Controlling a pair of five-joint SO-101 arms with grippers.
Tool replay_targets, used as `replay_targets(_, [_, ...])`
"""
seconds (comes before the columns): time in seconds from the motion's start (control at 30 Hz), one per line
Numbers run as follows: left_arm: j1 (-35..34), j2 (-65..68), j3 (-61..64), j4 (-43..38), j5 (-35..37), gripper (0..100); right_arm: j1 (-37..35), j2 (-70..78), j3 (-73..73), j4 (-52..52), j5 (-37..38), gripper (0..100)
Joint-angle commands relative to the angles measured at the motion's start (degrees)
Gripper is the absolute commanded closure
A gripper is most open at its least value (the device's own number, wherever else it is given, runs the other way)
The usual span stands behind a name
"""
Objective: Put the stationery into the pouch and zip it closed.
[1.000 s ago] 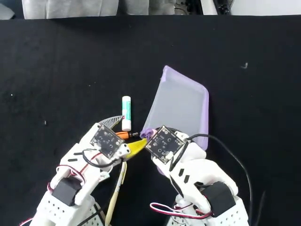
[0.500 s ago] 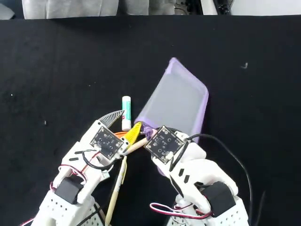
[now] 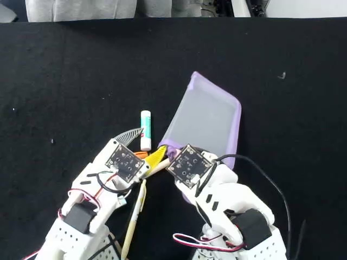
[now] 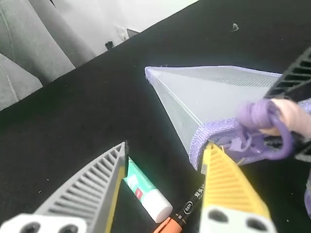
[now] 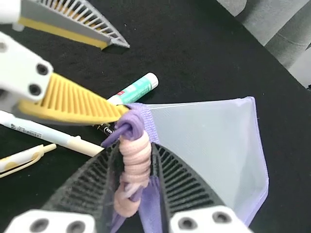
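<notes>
Right wrist view has the right claw [image 5: 137,148] clamped on the pull cord [image 5: 132,160] of the pouch [image 5: 204,141], its mouth end held up off the desk [image 3: 65,81]. Empty and partly open, the left claw [image 4: 166,147] straddles glue stick [image 4: 146,191] and marker [image 4: 177,219] beside the mouth. Likely risk: its yellow finger [image 4: 228,189] snags the mouth edge and shoves the pouch, or the cord slips.

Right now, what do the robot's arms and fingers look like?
Both arms are white with black motors and red wires. The left arm has one grey finger and one yellow finger. The right arm has a long black cable and black ribbed fingers.
</notes>
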Motion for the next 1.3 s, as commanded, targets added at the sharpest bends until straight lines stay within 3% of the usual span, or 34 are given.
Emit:
replay_targets(0.0, [-0.40,8.26,-2.86,-7.21,-0.53,75,1.41,-0.75,-0.92,0.26,-0.18,98.7])
replay_targets(0.33, [0.13,36.75,-18.33,-12.40,1.14,75,1.58,-0.84,-0.75,0.26,-0.18,98.7])
replay_targets(0.53, [3.21,35.60,-18.59,-12.04,6.33,75,1.67,-0.84,-0.75,0.26,-0.18,98.7])
replay_targets(0.73, [6.55,32.88,-18.51,-12.04,6.68,98,1.76,-0.84,-0.84,0.26,-0.18,98.7])
replay_targets(0.83, [8.13,32.18,-18.51,-12.04,6.68,92,2.37,-0.84,-0.84,0.26,-0.18,98.7])
replay_targets(0.97, [9.10,32.18,-18.68,-12.31,6.77,98,6.33,-0.84,-1.01,-0.18,-0.09,98.7])
replay_targets(1.27, [7.78,32.00,-17.36,-12.13,6.77,97,7.30,-0.84,-2.07,0.26,-0.09,98.7])
